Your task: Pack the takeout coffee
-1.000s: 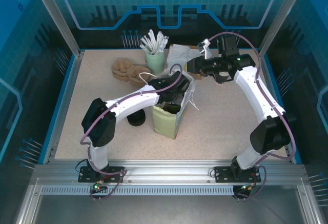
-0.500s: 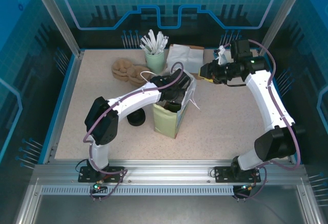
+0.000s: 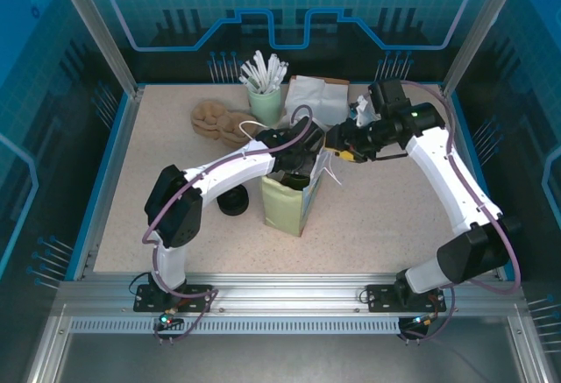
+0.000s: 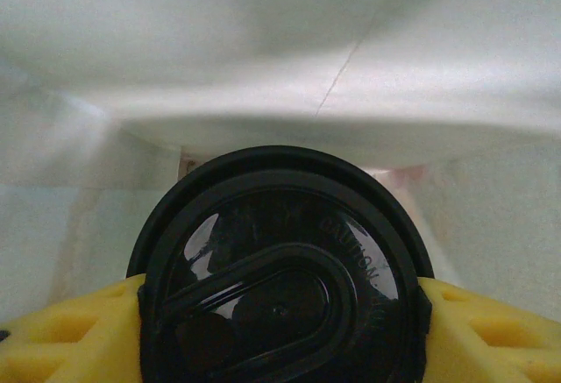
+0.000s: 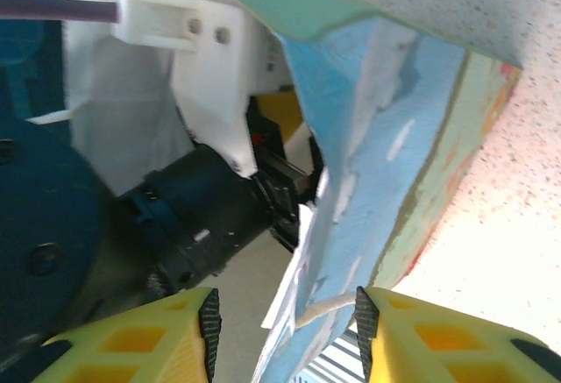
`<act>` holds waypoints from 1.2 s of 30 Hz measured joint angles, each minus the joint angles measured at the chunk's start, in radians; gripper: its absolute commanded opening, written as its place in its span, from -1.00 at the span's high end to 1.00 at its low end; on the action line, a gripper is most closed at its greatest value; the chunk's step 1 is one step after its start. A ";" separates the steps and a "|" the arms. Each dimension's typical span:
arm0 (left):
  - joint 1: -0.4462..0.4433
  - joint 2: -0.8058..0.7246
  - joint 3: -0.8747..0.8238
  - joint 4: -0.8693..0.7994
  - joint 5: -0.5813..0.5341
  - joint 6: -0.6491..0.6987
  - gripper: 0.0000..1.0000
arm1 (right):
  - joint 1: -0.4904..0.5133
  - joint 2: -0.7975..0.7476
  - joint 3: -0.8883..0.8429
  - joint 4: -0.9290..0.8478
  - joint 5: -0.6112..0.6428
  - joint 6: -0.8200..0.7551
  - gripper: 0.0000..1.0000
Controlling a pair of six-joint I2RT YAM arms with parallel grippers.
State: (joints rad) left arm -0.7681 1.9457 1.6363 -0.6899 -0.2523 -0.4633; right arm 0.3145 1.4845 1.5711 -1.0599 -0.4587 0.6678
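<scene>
Since the earlier frame the right gripper [image 3: 338, 145] has swung in from the back right of the table to the far rim of the pale green paper bag [image 3: 284, 208]; the left arm has barely shifted. In the right wrist view the right gripper [image 5: 285, 320] has its yellow fingers [image 5: 131, 339] parted, straddling the bag's upper edge, with the white string handle [image 5: 329, 302] just touching one finger and a gap at the other, so it is not pinching yet. The left gripper [image 4: 280, 335] is inside the bag mouth, clamped on the black-lidded takeout coffee cup [image 4: 280, 251], yellow pads pressed to both sides of the lid. The cup sits upright, long axis vertical, with white bag lining all around; whether its base touches the bottom cannot be told. Key relation: the cup hangs straight below the left claw in the bag, while the right claw is at the rim on the far-right side. Likely next step is setting the cup down and releasing; a sagging bag wall could snag it.
</scene>
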 measured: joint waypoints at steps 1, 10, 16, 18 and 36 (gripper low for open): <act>0.000 0.000 0.000 0.000 0.000 -0.003 0.06 | 0.011 0.010 0.011 -0.021 0.021 0.006 0.05; 0.000 0.000 0.003 -0.002 0.000 -0.010 0.02 | 0.076 0.057 0.051 -0.078 0.124 0.048 0.58; 0.000 0.006 0.017 -0.014 0.000 -0.011 -0.14 | 0.080 0.070 0.081 -0.114 0.151 0.057 0.97; 0.000 0.013 0.031 -0.021 0.004 -0.016 -0.21 | 0.085 0.086 0.119 -0.145 0.174 0.047 1.00; -0.002 0.076 0.187 -0.202 0.042 -0.046 -0.97 | 0.145 0.156 0.269 -0.290 0.314 0.024 1.00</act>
State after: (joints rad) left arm -0.7696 2.0212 1.8236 -0.8917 -0.2104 -0.5095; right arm 0.4595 1.6405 1.8400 -1.3502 -0.1444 0.6922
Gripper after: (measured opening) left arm 0.979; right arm 0.053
